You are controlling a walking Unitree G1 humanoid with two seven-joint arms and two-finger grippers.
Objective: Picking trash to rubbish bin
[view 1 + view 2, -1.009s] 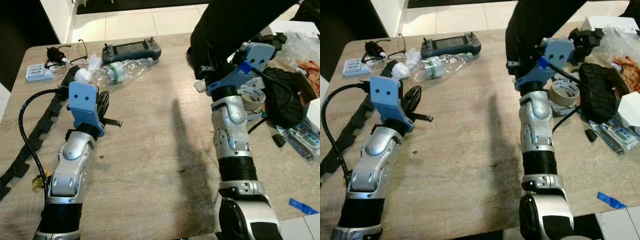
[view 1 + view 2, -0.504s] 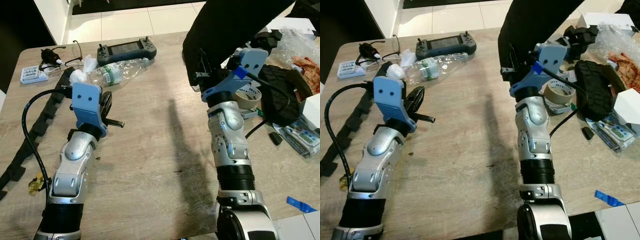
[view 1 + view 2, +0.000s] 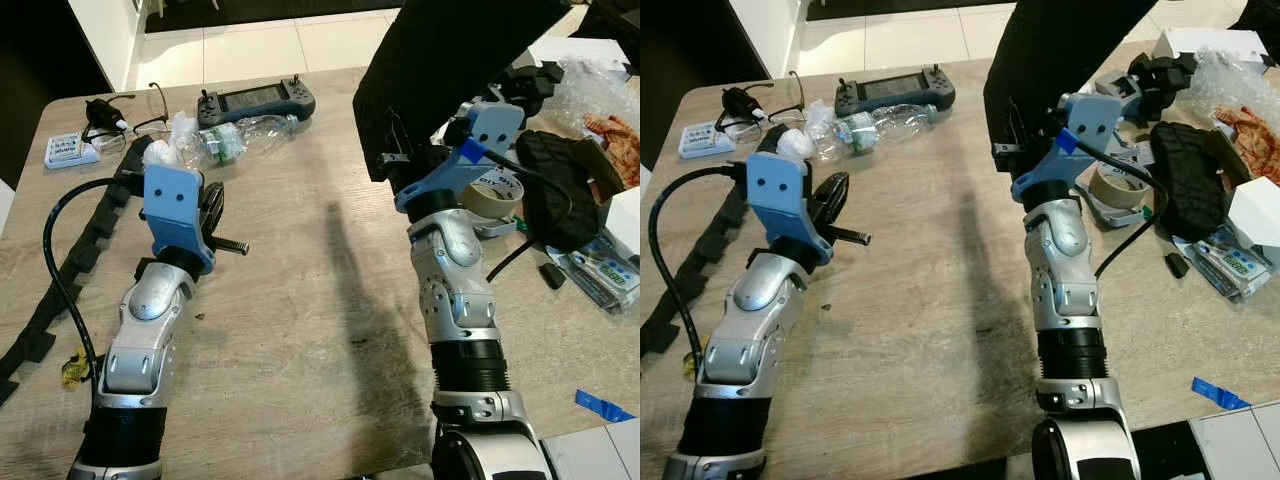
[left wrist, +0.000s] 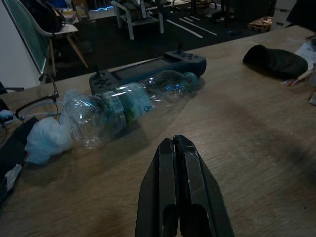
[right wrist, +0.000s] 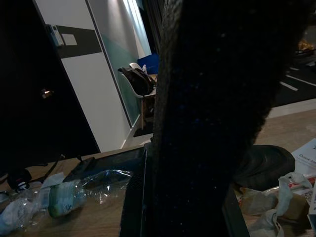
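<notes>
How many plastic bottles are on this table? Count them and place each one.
1. The crushed clear plastic bottle lies on its side at the table's far left, just in front of the handheld controller, ahead of the left gripper. The right-side clutter could hide more.

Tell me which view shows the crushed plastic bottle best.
Left wrist view: the crushed plastic bottle lies whole, just past the shut left gripper. Both eye views show it small at the table's far edge; right wrist view, dim and partial.

Hardly any text, brand or number can be read anywhere. The crushed plastic bottle [image 4: 123, 108] at upper left of the table [image 3: 300, 300] carries a green-and-white label, and the small packet [image 3: 68, 150] at far upper left bears print, both too small to make out.
</notes>
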